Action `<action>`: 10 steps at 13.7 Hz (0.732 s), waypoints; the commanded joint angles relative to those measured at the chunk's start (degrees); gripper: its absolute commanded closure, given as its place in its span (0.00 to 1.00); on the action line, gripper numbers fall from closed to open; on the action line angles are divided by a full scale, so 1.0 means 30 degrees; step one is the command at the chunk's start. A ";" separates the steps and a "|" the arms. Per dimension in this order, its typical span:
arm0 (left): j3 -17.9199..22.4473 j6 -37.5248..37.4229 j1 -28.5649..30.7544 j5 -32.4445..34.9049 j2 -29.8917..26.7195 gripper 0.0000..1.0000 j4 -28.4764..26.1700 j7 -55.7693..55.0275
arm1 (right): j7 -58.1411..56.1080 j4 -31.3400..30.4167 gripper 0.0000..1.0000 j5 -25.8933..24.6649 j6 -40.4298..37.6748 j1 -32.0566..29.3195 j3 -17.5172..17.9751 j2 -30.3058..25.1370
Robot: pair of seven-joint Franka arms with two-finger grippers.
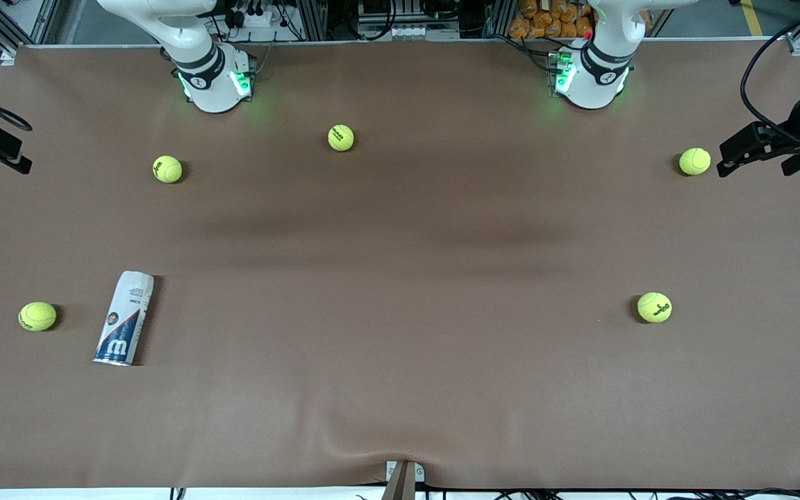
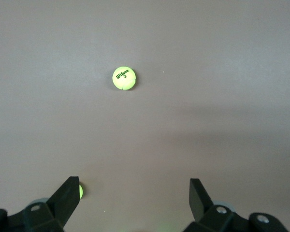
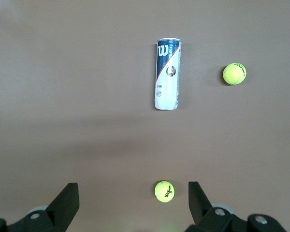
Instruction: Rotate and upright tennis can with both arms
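The tennis can (image 1: 124, 318) lies on its side on the brown table, near the right arm's end and close to the front camera. Its dark blue "W" end with the silver rim points toward that camera. It also shows in the right wrist view (image 3: 167, 73), well apart from my right gripper (image 3: 133, 186), which is open, empty and high over the table. My left gripper (image 2: 134, 181) is open and empty, high over the left arm's end of the table. Both hands show in the front view; the arms' green-lit bases do too.
Several yellow-green tennis balls lie scattered: one beside the can (image 1: 37, 316), one nearer the right arm's base (image 1: 167, 169), one mid-table near the bases (image 1: 341, 137), two at the left arm's end (image 1: 654, 307) (image 1: 694, 161). My black grippers jut in at both table ends.
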 commanded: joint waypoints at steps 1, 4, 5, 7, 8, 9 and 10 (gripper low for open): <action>-0.0067 -0.0279 0.0137 -0.0128 0.0099 0.00 0.0334 0.0337 | -0.0136 0.0176 0.00 -0.0301 -0.0137 0.0195 -0.0028 0.0224; -0.0067 -0.0279 0.0167 -0.0128 0.0099 0.00 0.0304 0.0454 | -0.0136 0.0176 0.00 -0.0301 -0.0049 0.0283 -0.0028 0.0458; -0.0067 -0.0279 0.0167 -0.0128 0.0099 0.00 0.0304 0.0455 | -0.0136 0.0205 0.00 -0.0301 0.0009 0.0341 -0.0028 0.0662; -0.0067 -0.0279 0.0167 -0.0128 0.0128 0.00 0.0334 0.0455 | -0.0136 0.0205 0.00 -0.0301 0.0156 0.0371 -0.0028 0.1013; -0.0067 -0.0279 0.0138 -0.0128 0.0128 0.00 0.0334 0.0455 | -0.0165 0.0205 0.00 -0.0272 0.0359 0.0371 -0.0028 0.1189; -0.0067 -0.0279 0.0167 -0.0128 0.0128 0.00 0.0334 0.0426 | -0.0165 0.0205 0.00 -0.0272 0.0448 0.0429 -0.0028 0.1423; -0.0067 -0.0279 0.0167 -0.0128 0.0128 0.00 0.0334 0.0425 | -0.0194 0.0205 0.00 -0.0301 0.0623 0.0459 -0.0028 0.1657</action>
